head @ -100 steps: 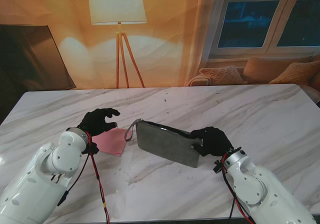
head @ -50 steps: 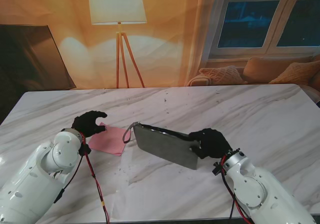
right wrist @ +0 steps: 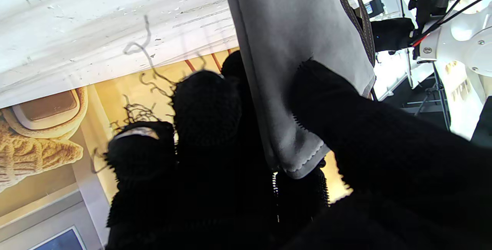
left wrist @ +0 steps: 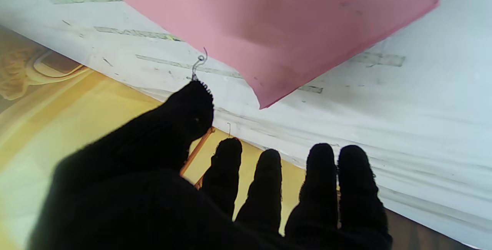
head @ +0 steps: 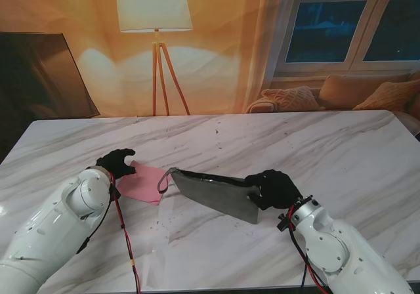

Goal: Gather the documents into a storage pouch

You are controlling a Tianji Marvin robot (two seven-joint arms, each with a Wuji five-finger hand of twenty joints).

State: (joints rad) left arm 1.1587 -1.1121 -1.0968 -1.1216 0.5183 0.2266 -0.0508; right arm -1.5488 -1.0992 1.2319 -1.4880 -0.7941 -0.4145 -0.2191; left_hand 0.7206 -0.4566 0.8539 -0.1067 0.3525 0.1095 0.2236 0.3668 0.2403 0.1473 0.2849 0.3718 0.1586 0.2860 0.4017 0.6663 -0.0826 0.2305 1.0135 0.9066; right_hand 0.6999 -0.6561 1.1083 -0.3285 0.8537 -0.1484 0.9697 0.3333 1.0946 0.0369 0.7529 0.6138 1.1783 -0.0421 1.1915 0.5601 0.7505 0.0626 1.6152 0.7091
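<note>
A grey felt pouch [head: 213, 193] with a strap loop [head: 165, 179] hangs tilted over the middle of the table. My right hand [head: 272, 188] is shut on its right corner; the right wrist view shows the thumb [right wrist: 334, 100] pressed on the grey fabric [right wrist: 292, 42] with the other fingers behind it. A pink sheet [head: 144, 182] lies flat on the marble, left of the pouch. My left hand [head: 117, 163] hovers at the sheet's left edge with its fingers apart and nothing in it. In the left wrist view the pink sheet [left wrist: 269, 23] lies just past the fingertips [left wrist: 200, 100].
The white marble table [head: 341, 149] stretches out to the right and far side. A clear plastic sleeve [head: 174, 241] lies near the front edge. Behind the table stand a floor lamp [head: 156, 18], a sofa with cushions [head: 341, 94] and a dark screen [head: 39, 74].
My left hand has drawn back to the left and lowered to the pink sheet's left edge. The pouch has tipped lower, its strap end drifting left.
</note>
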